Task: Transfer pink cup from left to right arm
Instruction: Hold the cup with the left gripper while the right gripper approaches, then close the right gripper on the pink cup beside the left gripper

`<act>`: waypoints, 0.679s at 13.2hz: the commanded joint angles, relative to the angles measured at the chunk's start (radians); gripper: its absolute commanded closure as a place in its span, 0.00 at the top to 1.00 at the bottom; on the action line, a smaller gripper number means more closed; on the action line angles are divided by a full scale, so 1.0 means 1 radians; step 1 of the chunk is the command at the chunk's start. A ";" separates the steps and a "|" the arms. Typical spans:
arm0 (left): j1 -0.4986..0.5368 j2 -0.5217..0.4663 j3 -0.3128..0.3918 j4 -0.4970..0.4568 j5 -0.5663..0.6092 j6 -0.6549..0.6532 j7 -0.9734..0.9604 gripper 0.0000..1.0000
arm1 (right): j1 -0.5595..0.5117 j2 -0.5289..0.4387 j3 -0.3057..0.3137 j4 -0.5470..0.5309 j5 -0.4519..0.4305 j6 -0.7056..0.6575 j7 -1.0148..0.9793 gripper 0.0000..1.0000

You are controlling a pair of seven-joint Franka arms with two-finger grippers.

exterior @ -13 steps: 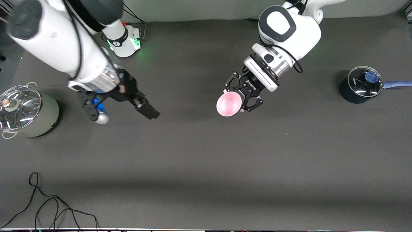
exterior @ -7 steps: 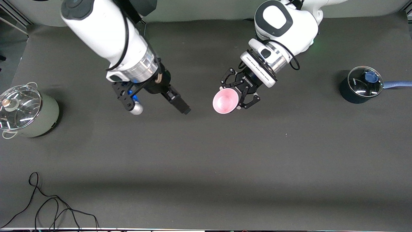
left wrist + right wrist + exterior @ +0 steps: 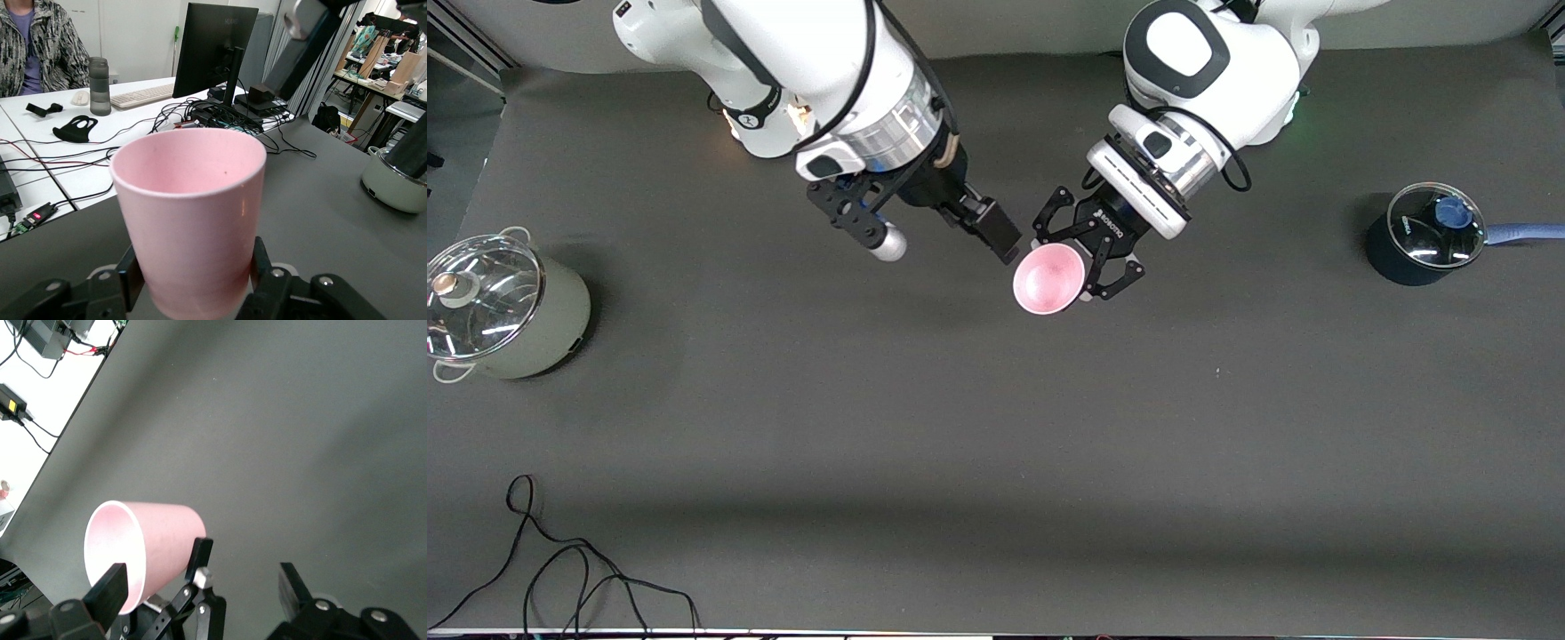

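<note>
— Two pots stood at the ends of the counter (image 3: 996,462), didn't they? What lay at the right arm's end?

— A pale green pot (image 3: 503,307) with a glass lid, and a loose black cable (image 3: 560,569) nearer the front camera.

— And the right hand (image 3: 938,240)?

— It hung over the counter's middle, just beside the cup's rim, its fingers spread apart and holding nothing.

— Where was the pink cup (image 3: 1048,280)?

— In the air over the middle of the counter, tipped with its mouth toward the front camera. The left hand (image 3: 1089,267) was clenched on its lower body, one finger (image 3: 267,273) pressed on either side.

— And at the left arm's end?

— A dark blue saucepan (image 3: 1423,236) with a glass lid, well apart from the cup.
</note>
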 commanded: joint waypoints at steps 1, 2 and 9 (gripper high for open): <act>-0.029 0.011 0.012 0.024 -0.021 0.028 -0.003 0.44 | 0.023 0.037 -0.010 0.027 -0.048 0.021 -0.024 1.00; -0.030 0.011 0.012 0.024 -0.021 0.029 -0.003 0.44 | 0.026 0.054 -0.009 0.027 -0.059 0.035 -0.037 1.00; -0.041 0.014 0.012 0.027 -0.021 0.057 -0.010 0.44 | 0.053 0.105 -0.010 0.027 -0.102 0.101 -0.043 0.00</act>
